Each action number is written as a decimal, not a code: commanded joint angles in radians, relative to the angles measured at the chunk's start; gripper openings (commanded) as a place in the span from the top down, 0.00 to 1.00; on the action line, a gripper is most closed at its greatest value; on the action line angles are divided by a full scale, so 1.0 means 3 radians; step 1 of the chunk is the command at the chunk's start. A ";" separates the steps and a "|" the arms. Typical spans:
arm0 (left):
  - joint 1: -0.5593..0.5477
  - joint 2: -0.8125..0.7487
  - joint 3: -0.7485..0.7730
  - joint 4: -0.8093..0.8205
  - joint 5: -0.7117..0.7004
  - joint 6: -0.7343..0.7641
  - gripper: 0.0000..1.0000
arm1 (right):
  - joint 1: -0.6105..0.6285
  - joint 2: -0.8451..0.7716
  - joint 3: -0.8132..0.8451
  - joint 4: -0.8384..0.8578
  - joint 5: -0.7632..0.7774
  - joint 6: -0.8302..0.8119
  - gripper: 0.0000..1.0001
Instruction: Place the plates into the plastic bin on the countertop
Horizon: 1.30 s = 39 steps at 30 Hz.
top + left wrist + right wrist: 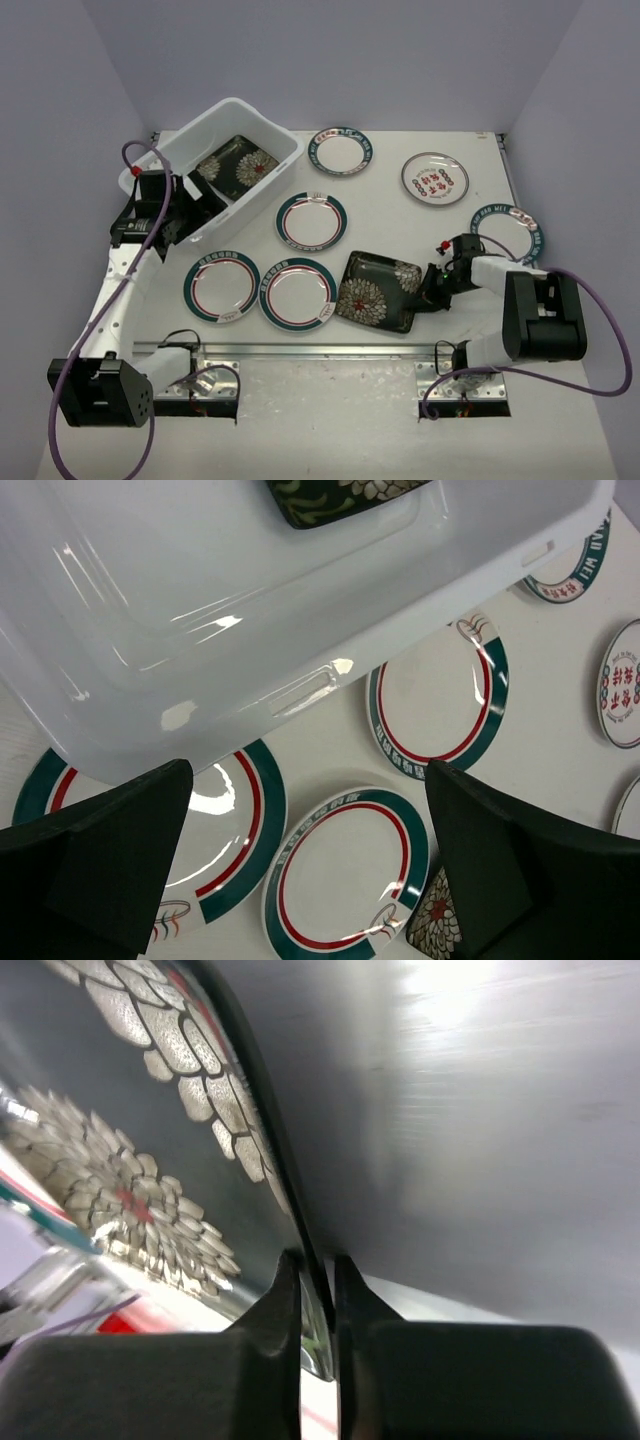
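My right gripper (432, 290) is shut on the right rim of a square black plate with white flowers (375, 290), which lies tilted at the front of the countertop (400, 225). In the right wrist view the jaws (318, 1290) pinch that plate's edge (120, 1160). A second black plate (235, 165) lies inside the plastic bin (262, 190) at the back left. My left gripper (185, 215) stands open at the bin's near-left side, holding nothing; below its fingers lie ringed plates (345, 875). Ringed plates (311, 220) (222, 285) (297, 294) rest between bin and front edge.
Another ringed plate (340, 152) and a white plate with red characters (434, 179) lie at the back. One more ringed plate (511, 235) sits partly behind my right arm. A metal rail (300, 350) runs along the near edge. Purple walls close in three sides.
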 commanded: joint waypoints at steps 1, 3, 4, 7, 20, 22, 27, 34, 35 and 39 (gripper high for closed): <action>-0.0060 -0.0116 0.0201 0.0181 0.0103 0.0191 0.00 | 0.0019 0.0136 -0.0198 0.0497 0.0462 0.0138 1.00; -0.0056 -0.0057 0.0224 0.0181 0.0286 0.0193 0.00 | 0.0019 0.0019 -0.0212 0.0500 0.0471 0.0193 1.00; -0.0055 -0.0021 0.0233 0.0185 0.0392 0.0195 0.00 | 0.0019 -0.0098 -0.0218 0.0490 0.0481 0.0238 1.00; -0.0059 0.0049 0.0252 0.0220 0.0656 0.0209 0.00 | 0.0019 -0.0468 -0.0220 0.0450 0.0507 0.0323 1.00; -0.0543 0.0503 0.0288 0.0682 0.1845 0.0290 0.00 | 0.0004 -0.1788 -0.0033 0.0614 -0.0332 0.0638 1.00; -0.0614 0.0511 0.0256 0.0757 0.1872 0.0290 0.00 | -0.0004 -0.1803 0.0046 0.0578 -0.0473 0.0662 1.00; -0.0698 0.0587 0.0201 0.0886 0.2057 0.0305 0.00 | -0.0022 -0.1884 0.0215 0.0582 -0.0707 0.0771 1.00; -0.0988 0.0855 0.0291 0.0922 0.2384 0.0442 0.00 | -0.0012 -0.1713 0.0683 0.0783 -0.1731 0.0894 1.00; -0.1053 0.0897 0.0316 0.0922 0.2390 0.0448 0.00 | 0.0002 -0.1683 0.0800 0.0754 -0.1794 0.0875 1.00; -0.1394 0.1092 0.0460 0.1049 0.2361 0.0349 0.00 | 0.0091 -0.1624 0.0946 0.0802 -0.1934 0.0992 1.00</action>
